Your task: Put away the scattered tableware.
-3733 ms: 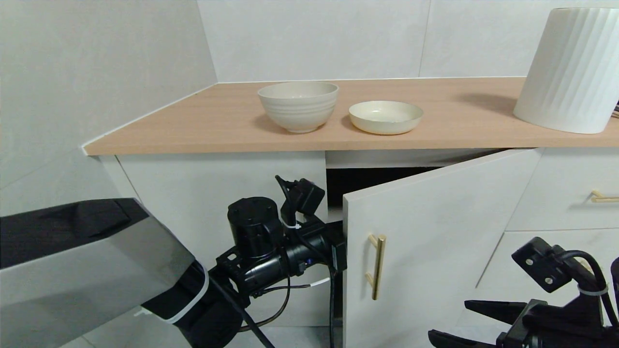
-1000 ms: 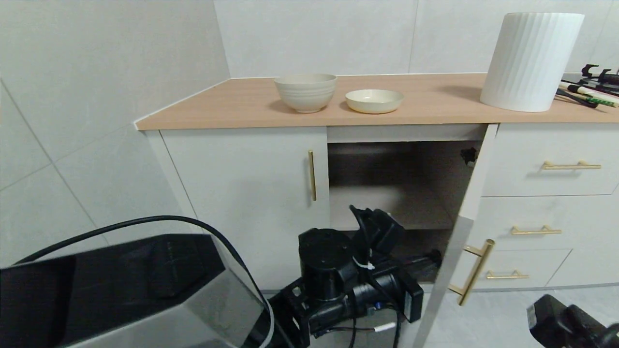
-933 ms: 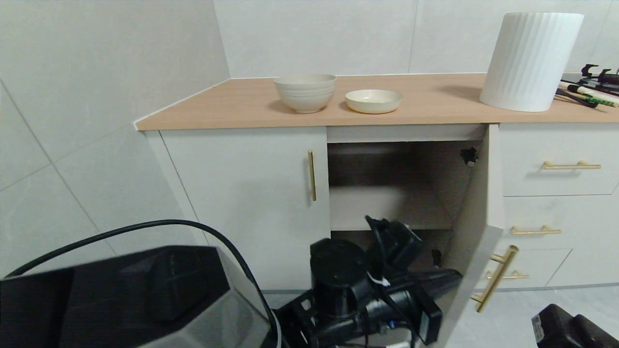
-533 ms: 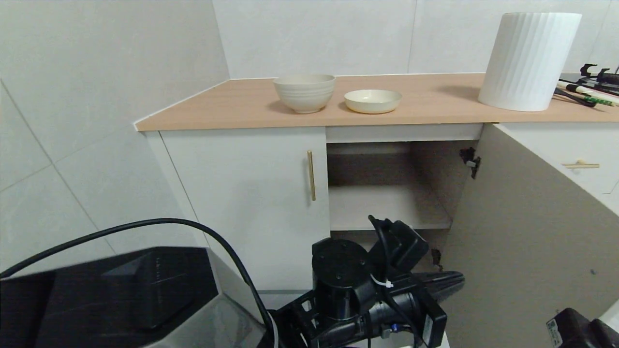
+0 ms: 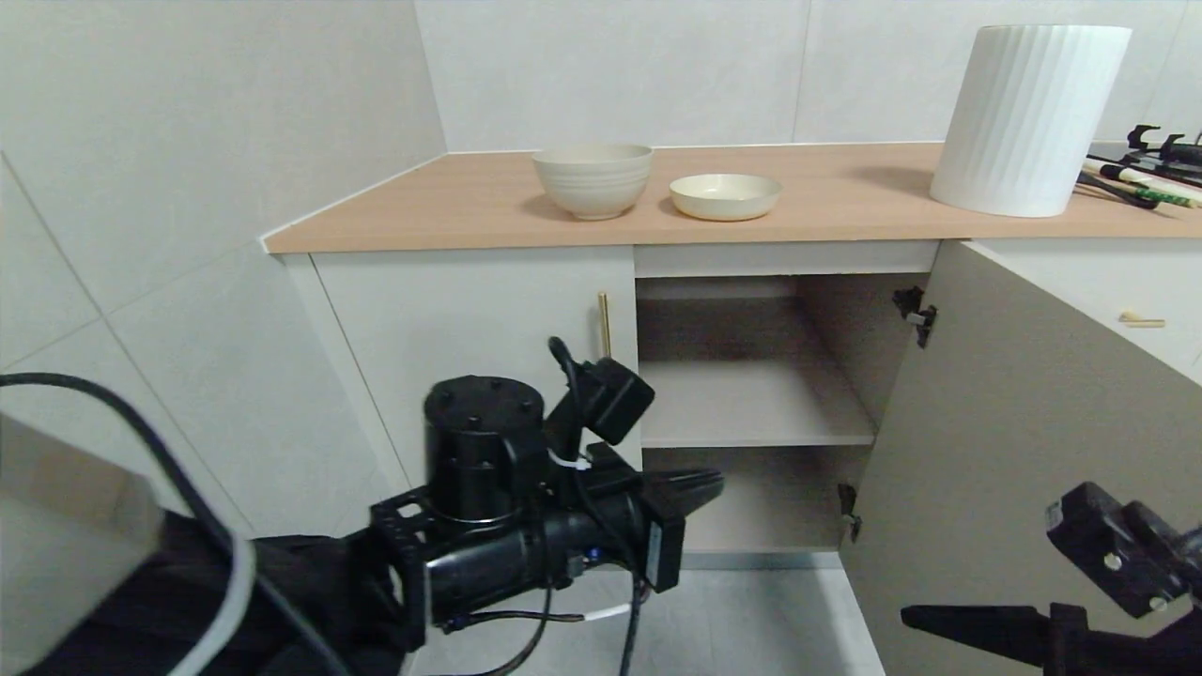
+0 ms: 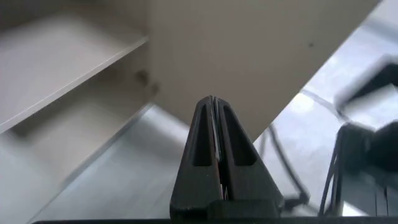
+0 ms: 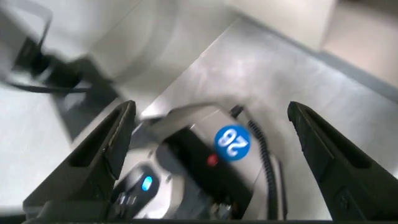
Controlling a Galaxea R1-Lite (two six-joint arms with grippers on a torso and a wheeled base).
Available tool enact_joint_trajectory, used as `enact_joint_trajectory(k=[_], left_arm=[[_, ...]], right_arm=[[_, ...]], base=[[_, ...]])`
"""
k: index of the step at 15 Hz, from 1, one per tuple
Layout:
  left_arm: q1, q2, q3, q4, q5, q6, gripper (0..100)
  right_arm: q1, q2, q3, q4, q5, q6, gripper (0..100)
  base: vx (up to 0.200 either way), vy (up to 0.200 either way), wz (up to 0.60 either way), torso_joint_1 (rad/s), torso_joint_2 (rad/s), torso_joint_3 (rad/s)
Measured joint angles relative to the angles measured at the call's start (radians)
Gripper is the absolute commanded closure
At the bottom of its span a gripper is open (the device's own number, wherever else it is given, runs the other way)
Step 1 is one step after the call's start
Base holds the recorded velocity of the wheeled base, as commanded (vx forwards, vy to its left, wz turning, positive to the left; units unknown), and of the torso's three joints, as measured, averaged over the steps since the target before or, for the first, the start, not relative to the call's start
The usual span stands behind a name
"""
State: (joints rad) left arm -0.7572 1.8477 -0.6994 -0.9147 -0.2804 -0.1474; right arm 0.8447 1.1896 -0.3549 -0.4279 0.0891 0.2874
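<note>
The left gripper (image 6: 212,102), closed on nothing, and the right gripper (image 7: 210,112), spread wide, hang low, so lifting toward the bowl (image 5: 593,178) risks striking the open door (image 5: 1014,422) or the counter (image 5: 451,211) edge.

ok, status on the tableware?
Left claw shut, empty, low before the open cabinet. Right claw open, empty, beside the door. Bowl and dish on the countertop, ungrasped. Nothing blocking the shelf.

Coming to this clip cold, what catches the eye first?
The cabinet door stands wide open at right, showing a shelf. Above, a bowl and a dish sit side by side on the counter; the left hand hangs shut low before the opening.
</note>
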Motion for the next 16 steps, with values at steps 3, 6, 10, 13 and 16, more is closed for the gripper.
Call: enact_joint_trajectory(k=[3, 6, 10, 13, 16], left_arm=[[0.134, -0.219, 0.082, 0.213, 0.000, 0.049, 100], [0.278, -0.412, 0.147, 0.353, -0.001, 0.064, 100], [0.417, -0.553, 0.170, 0.396, -0.005, 0.065, 0], [0.463, -0.572, 0.158, 0.392, -0.010, 0.060, 0], [0.486, -0.559, 0.141, 0.385, -0.010, 0.032, 0]], right_arm=[[-0.065, 0.059, -0.079, 0.000, 0.000, -0.009, 0], [-0.110, 0.146, -0.191, 0.000, 0.000, -0.034, 0], [-0.164, 0.309, -0.390, 0.000, 0.000, -0.046, 0], [-0.194, 0.408, -0.485, 0.002, -0.003, -0.044, 0], [-0.202, 0.431, -0.499, 0.006, -0.008, -0.040, 0]], base=[[0.000, 0.000, 0.00, 0.000, 0.00, 0.000], [0.000, 0.000, 0.00, 0.000, 0.00, 0.000], [0.000, 0.000, 0.00, 0.000, 0.00, 0.000], [0.000, 0.000, 0.00, 0.000, 0.00, 0.000], [0.000, 0.000, 0.00, 0.000, 0.00, 0.000]])
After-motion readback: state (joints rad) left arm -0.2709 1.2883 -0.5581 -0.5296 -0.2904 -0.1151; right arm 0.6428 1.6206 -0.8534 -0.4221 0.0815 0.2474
